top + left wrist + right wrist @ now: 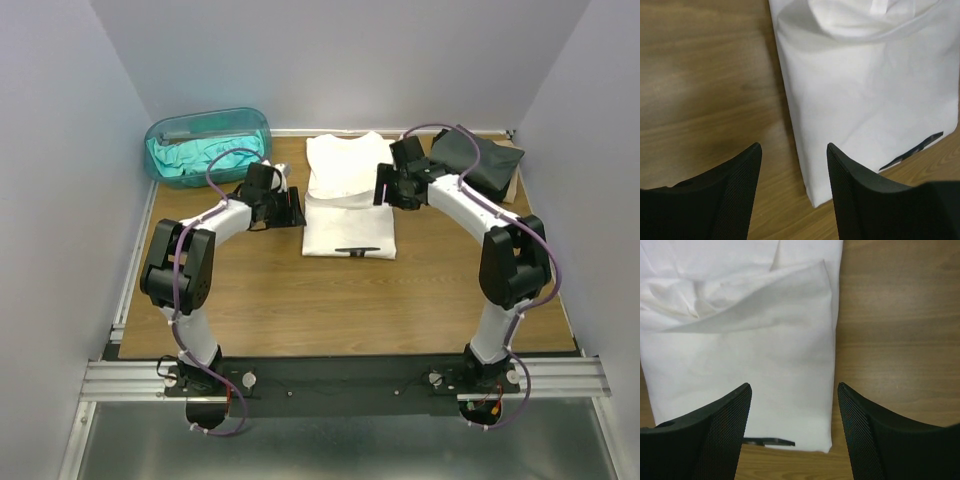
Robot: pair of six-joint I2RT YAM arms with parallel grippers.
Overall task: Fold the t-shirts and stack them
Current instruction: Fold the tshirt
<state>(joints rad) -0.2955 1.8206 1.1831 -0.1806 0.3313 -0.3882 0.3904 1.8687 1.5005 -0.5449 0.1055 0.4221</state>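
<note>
The white t-shirt [347, 200] lies partly folded at the table's middle back, with a small black print mark near its front edge. My left gripper [296, 207] is open and empty, just left of the shirt's left edge [860, 90]. My right gripper [384, 190] is open and empty over the shirt's right edge [765, 350]. Dark charcoal folded shirts [478, 162] lie at the back right. A teal shirt [200, 155] sits crumpled inside the tub.
A translucent teal plastic tub [207, 146] stands at the back left corner. Grey walls close in the table on three sides. Bare wooden tabletop [340, 300] lies in front of the shirt.
</note>
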